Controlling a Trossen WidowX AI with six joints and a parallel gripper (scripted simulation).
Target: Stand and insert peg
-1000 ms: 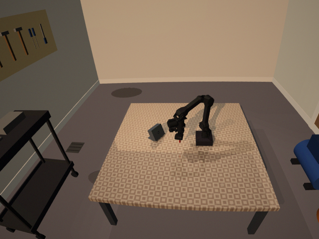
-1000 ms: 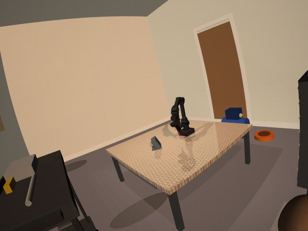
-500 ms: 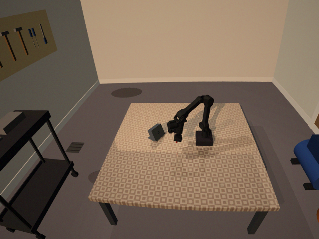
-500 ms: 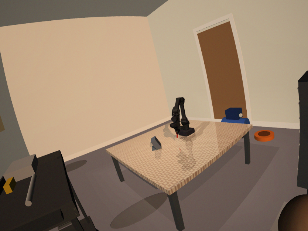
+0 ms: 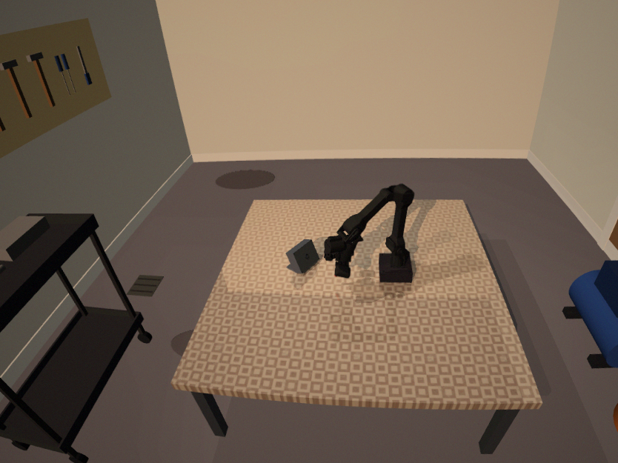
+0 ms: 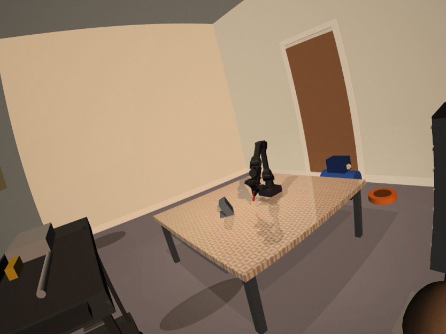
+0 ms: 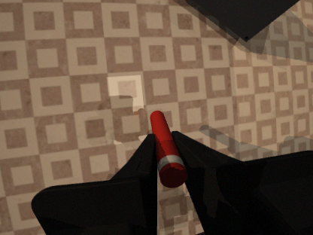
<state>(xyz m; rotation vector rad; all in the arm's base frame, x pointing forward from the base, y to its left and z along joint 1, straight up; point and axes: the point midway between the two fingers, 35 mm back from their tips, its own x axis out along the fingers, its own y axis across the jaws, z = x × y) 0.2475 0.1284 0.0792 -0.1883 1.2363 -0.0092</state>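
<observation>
The gripper (image 5: 341,272) (image 6: 254,193) (image 7: 164,135) is shut on the red peg (image 6: 253,198) (image 7: 164,143). In the wrist view the peg's white-banded end is nearest the camera and its plain end points away, beyond the fingertips. In the exterior view the plain end points down, nearly upright, above the table (image 5: 361,354) (image 6: 297,200), with a faint reflection below it. The peg is hidden in the top view. The grey sloped panel (image 5: 298,256) (image 6: 226,207) (image 7: 244,13) stands apart from the peg. Its hole (image 5: 307,255) shows in its face and is partly cut off in the wrist view.
The arm's base (image 5: 395,268) (image 6: 270,191) stands on the table, to the right of the gripper in the top view. The panel's corner reaches into the top right of the wrist view. A black cart (image 5: 61,220) (image 6: 74,245) stands on the floor away from the table.
</observation>
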